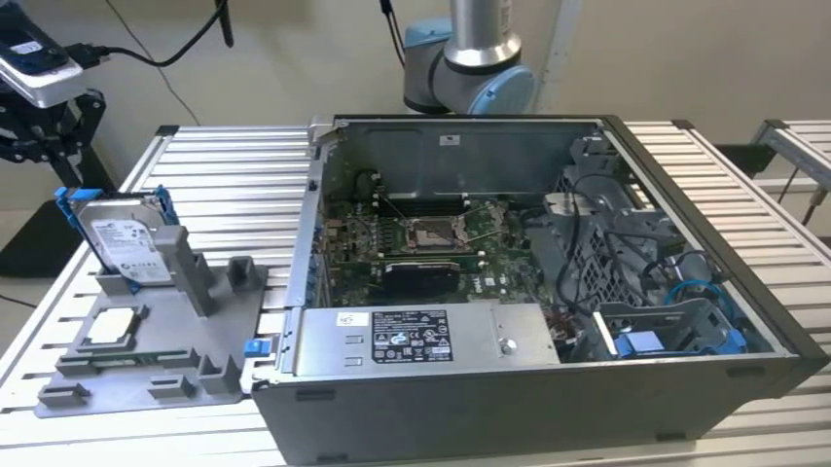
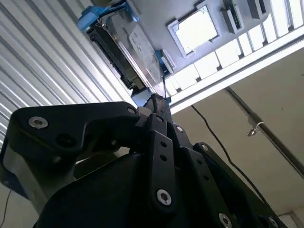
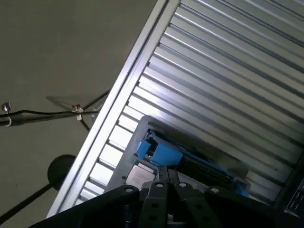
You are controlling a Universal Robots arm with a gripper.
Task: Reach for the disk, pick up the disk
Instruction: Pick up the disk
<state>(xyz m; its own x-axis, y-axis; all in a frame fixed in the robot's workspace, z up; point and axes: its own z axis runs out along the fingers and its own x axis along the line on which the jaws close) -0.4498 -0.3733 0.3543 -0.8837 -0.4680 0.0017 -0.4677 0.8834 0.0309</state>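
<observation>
The disk [image 1: 126, 240] stands on edge in a slot of the grey fixture [image 1: 156, 375] at the exterior view's left, its white label facing forward and a blue bracket around it. My gripper [image 1: 37, 122] hangs above and behind it, near the table's far left corner, its fingertips close to the disk's top edge. In the second wrist view the black fingers [image 2: 154, 102] meet at a point aimed at the disk [image 2: 130, 50]. In the first wrist view the gripper [image 3: 166, 183] is shut, just short of the disk's blue bracket [image 3: 164, 154].
A small square silver chip [image 1: 115, 326] lies on the fixture in front of the disk. An open computer case [image 1: 520, 292] takes up the table's middle and right, with a long grey stickered box [image 1: 409, 336] inside. The arm's base [image 1: 468, 78] stands behind it. Slatted aluminium table [image 1: 247, 185].
</observation>
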